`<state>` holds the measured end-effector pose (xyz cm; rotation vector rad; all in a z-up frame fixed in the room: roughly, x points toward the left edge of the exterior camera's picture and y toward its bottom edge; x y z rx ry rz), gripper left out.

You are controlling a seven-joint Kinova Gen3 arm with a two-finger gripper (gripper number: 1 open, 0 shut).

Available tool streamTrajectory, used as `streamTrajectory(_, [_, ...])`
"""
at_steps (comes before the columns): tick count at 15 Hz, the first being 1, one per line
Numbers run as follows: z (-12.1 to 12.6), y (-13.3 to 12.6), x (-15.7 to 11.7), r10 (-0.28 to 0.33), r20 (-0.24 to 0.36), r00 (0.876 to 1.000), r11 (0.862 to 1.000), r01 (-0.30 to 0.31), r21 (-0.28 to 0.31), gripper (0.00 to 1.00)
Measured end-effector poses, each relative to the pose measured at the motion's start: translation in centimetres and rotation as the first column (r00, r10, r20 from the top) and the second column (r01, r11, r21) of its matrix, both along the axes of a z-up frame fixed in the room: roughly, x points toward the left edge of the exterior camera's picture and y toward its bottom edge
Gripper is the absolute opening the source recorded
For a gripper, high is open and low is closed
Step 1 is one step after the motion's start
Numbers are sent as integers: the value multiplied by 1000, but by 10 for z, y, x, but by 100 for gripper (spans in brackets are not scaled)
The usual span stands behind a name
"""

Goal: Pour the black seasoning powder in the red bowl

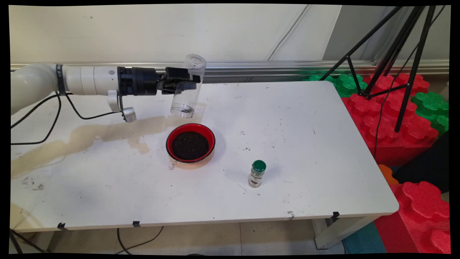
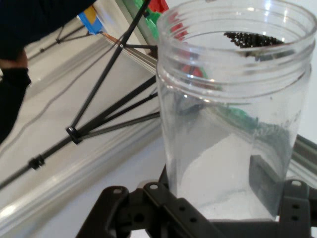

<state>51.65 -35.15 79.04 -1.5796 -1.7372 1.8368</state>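
A clear plastic jar (image 1: 188, 86) is held in the air by the black gripper (image 1: 185, 82), which is closed on the jar's sides about halfway along. The jar is tipped over, with its open mouth pointed down and a little to the left, and its closed end up near the wall. In the hand view the jar (image 2: 233, 124) is seen close up — it looks nearly empty, and a patch of dark grains is seen through its wide mouth.

Just below the jar's mouth, a red bowl (image 1: 191, 144) is set on the white table (image 1: 305, 144). The bowl is filled with dark grains (image 1: 190, 145), and the jar is kept well above it, not touching. A few dark crumbs are scattered on the table near the bowl.

To the right of the bowl — and nearer the front edge — a small spice bottle (image 1: 257, 174) with a green cap is stood upright. A black tripod (image 1: 391, 54) and red and green foam blocks (image 1: 395, 118) are seen past the table's right side
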Motion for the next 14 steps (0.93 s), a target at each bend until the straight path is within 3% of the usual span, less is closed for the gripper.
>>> streamTrajectory(4, [8, 1, 5, 75, -92, 993, 992, -66, 104, 0])
streamTrajectory(7, [16, 0, 13, 155, -168, 974, 970, -117, 213, 0])
streamTrajectory(11, [16, -2, 20, 263, -235, 936, 913, -162, 375, 0])
streamTrajectory(14, [18, -4, 21, 319, -263, 911, 872, -173, 458, 0])
